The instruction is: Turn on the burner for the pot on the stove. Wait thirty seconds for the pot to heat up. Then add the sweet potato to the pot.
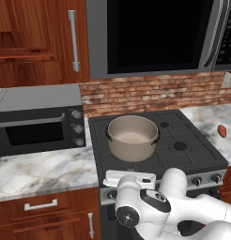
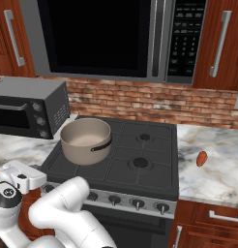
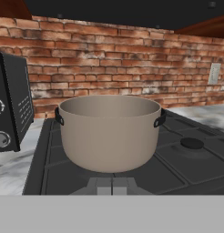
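— On the stove [image 1: 192, 154], where is the pot [image 1: 133, 138] sitting?

— It is sitting upright on the left half, over the burner [image 2: 67, 162] at the front-left, with dark grate showing around its base. Its two small dark handles are sticking out to either side, and its pale inside is looking bare from the left base view.

— And the sweet potato [image 2: 202, 158]?

— It is lying on the marble counter [image 2: 217, 167] to the right of the stove, well apart from the pot, with the two round burner caps [image 2: 140, 162] between them.

— What is the gripper [image 3: 112, 185] doing?

— It is hanging low in front of the stove, on the pot's side, and looking straight at the pot's wall. The fingertips [image 3: 104, 184] are pressing together at the bottom of the hand view, clenched on nothing. I cannot tell whether they are touching the stove's front edge.

— What is sitting along the stove's front?

— Small black knobs [image 2: 138, 204] are lining a steel strip, and the white arm [image 1: 183, 201] is bending across the left ones.

— Anything around the stove?

— A grey toaster oven [image 1: 40, 123] is standing on the counter just left of the stove. A microwave [image 2: 106, 38] is hanging above it, a brick wall [image 3: 114, 59] is running behind it, and red-brown cabinets [image 1: 37, 42] are flanking the microwave.
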You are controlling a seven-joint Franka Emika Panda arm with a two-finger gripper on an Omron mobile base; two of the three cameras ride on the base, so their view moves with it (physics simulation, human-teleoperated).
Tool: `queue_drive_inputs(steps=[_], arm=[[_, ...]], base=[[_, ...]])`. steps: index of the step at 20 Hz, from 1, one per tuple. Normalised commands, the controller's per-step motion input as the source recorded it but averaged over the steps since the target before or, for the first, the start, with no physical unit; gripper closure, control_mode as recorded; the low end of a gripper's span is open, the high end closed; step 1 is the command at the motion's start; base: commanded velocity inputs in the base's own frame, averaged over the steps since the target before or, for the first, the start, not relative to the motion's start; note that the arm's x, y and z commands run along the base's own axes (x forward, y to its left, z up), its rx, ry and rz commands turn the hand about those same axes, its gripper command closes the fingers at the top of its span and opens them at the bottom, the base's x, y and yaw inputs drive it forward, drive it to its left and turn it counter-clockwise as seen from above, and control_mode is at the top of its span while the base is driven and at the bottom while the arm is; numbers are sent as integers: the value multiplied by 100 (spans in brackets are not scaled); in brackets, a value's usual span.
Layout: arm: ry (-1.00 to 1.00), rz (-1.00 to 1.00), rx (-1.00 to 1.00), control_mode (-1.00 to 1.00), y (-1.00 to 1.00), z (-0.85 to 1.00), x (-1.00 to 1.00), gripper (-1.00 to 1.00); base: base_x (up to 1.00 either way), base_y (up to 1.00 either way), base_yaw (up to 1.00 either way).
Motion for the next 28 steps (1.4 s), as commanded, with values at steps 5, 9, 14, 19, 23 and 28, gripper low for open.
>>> queue_drive_inputs(steps=[5, 9, 14, 19, 23, 28], arm=[[0, 0, 0, -100, 0, 0, 0, 100], [0, 0, 0, -100, 0, 0, 0, 100], [0, 0, 0, -100, 0, 0, 0, 100], [0, 0, 0, -100, 0, 0, 0, 100], [0, 0, 0, -100, 0, 0, 0, 100], [0, 0, 0, -100, 0, 0, 0, 100]], base=[[0, 0, 0], [0, 0, 0], [0, 0, 0], [0, 0, 0], [0, 0, 0], [0, 0, 0]])
